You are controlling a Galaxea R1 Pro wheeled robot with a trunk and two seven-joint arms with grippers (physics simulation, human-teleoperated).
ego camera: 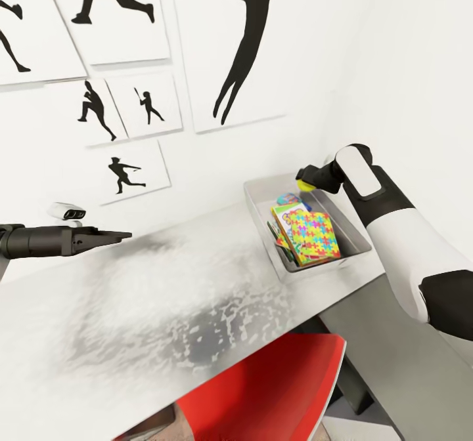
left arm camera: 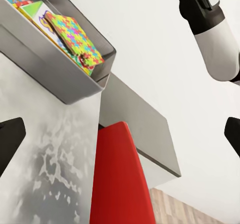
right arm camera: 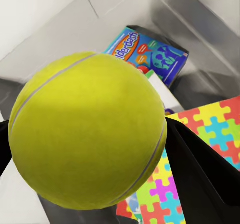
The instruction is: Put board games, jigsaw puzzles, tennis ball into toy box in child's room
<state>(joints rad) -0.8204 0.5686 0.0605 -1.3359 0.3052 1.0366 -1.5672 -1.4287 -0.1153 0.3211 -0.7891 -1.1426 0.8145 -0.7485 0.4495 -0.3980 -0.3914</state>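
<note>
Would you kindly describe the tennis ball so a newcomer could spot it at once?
Look to the grey toy box at the far right end of the table, by the wall. Above its far end, the right gripper holds the tennis ball: the one round, plain yellow-green thing, unlike the flat printed boxes and puzzle below.

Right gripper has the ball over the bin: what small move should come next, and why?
Probably open the right gripper and drop the tennis ball. It hangs above the toy box's far end, and the right wrist view looks past it onto a blue game box and a puzzle inside. Lowering slightly first may limit bouncing.
</note>
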